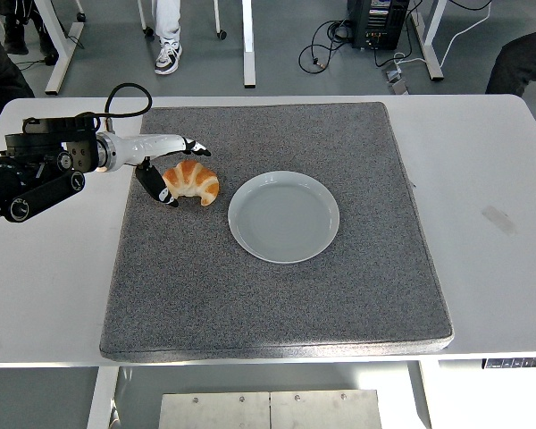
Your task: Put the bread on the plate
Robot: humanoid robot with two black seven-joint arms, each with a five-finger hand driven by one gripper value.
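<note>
We see the bread [193, 180] lying on the grey mat [277, 295], just at 9 o'clock of the plate [284, 217] and apart from it. Our left hand [165, 161] sits at the bread's 9 o'clock, fingers spread around its left end, one finger above and the thumb below, not clamped on it.

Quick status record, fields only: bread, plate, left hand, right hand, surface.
bread: croissant lying on the grey mat, left of the plate, apart from it
plate: white plate, nothing on it, mid-mat
left hand: left hand at the croissant's left end, fingers spread around it, not closed
right hand: not in view
surface: grey mat on a white table
</note>
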